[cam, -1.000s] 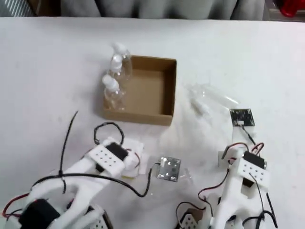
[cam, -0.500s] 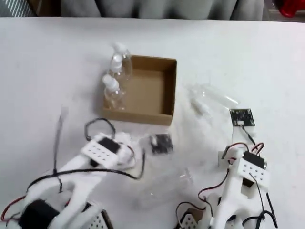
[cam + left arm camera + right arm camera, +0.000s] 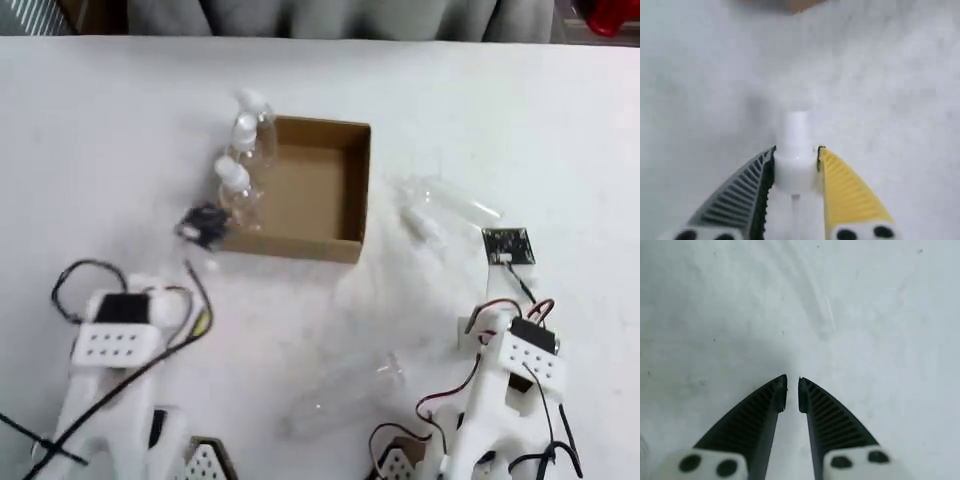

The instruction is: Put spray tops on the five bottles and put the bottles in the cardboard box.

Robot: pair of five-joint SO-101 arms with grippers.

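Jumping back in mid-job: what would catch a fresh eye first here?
The left gripper is clamped on a white spray top, seen in its wrist view. In the high view, three capped bottles stand at the left side of the cardboard box, while a clear bottle lies on its side on the table near the arms.

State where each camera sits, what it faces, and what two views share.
High view: fixed above, looking down at table, cardboard box, left arm and right arm.
Left wrist view: on left arm, facing left fingers shut on spray top.
Right wrist view: on right arm, facing right fingers over table.
Shared, high and left wrist: cardboard box.
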